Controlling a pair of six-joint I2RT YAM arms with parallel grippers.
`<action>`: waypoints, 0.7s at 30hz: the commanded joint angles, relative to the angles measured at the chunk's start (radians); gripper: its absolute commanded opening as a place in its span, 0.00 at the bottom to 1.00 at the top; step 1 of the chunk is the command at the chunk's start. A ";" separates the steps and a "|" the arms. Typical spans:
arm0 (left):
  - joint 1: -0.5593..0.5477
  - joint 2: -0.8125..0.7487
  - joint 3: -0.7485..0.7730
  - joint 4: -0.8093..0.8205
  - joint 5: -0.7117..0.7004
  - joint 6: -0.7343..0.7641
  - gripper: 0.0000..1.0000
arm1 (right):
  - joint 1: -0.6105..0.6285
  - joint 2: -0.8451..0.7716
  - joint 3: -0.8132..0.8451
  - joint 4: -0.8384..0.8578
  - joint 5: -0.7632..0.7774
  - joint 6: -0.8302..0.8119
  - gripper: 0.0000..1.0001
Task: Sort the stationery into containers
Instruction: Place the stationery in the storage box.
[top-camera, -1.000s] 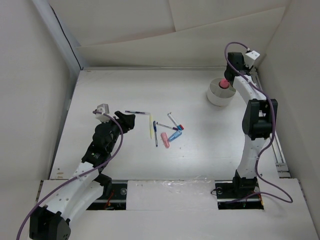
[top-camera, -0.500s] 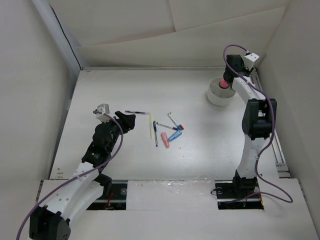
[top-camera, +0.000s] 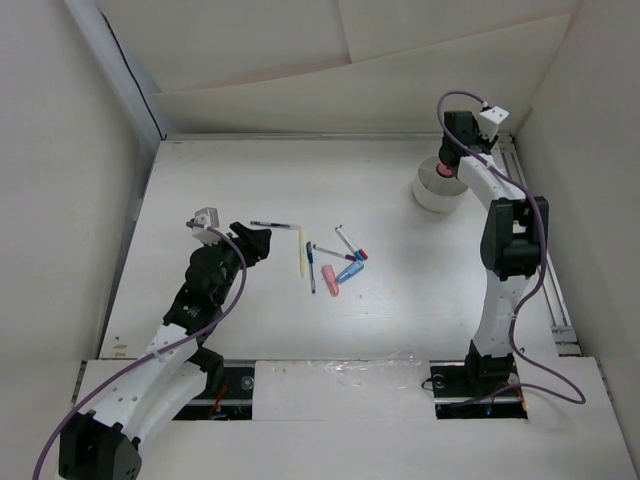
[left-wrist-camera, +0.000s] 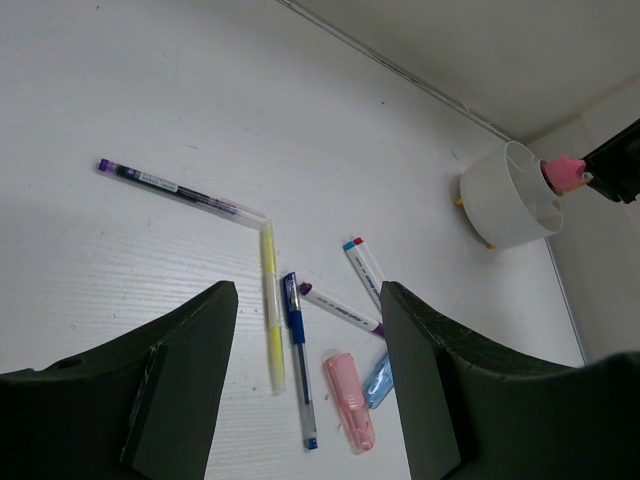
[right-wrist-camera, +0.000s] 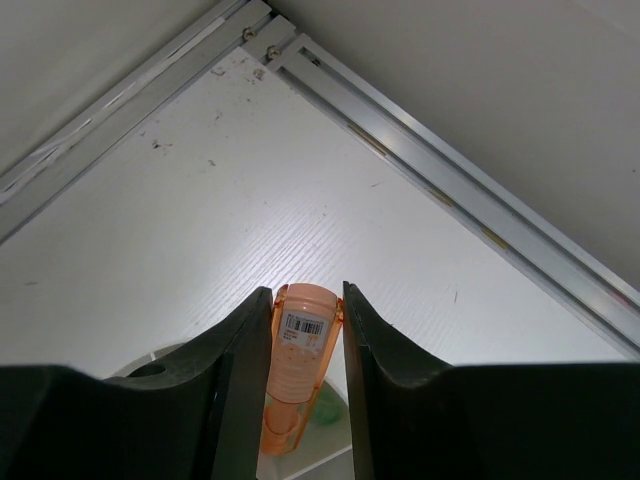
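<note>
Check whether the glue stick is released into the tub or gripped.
Gripped: the right fingers press both sides of the glue stick, hanging over the white tub.

**Robotics laboratory test cell.** A white table (top-camera: 250, 180) is boxed in by plain white panels (top-camera: 400, 60) behind it and at both its sides. Aluminium rails (right-wrist-camera: 440, 180) meet at its far right corner. A left arm (top-camera: 200, 290) and a right arm (top-camera: 510, 250) are bolted at its near edge.

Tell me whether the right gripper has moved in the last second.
Yes. The right gripper, shut on a pink stick, has swung slightly left in the top view, above the white tub.
</note>
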 joint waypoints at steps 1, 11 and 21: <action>-0.004 -0.012 0.042 0.035 0.008 -0.004 0.56 | 0.013 -0.009 -0.002 0.041 -0.005 -0.008 0.31; -0.004 -0.012 0.042 0.035 0.008 -0.004 0.56 | 0.013 -0.100 -0.002 0.021 -0.081 0.029 0.46; -0.004 -0.021 0.042 0.035 0.008 -0.004 0.56 | 0.013 -0.250 -0.066 0.010 -0.153 0.092 0.45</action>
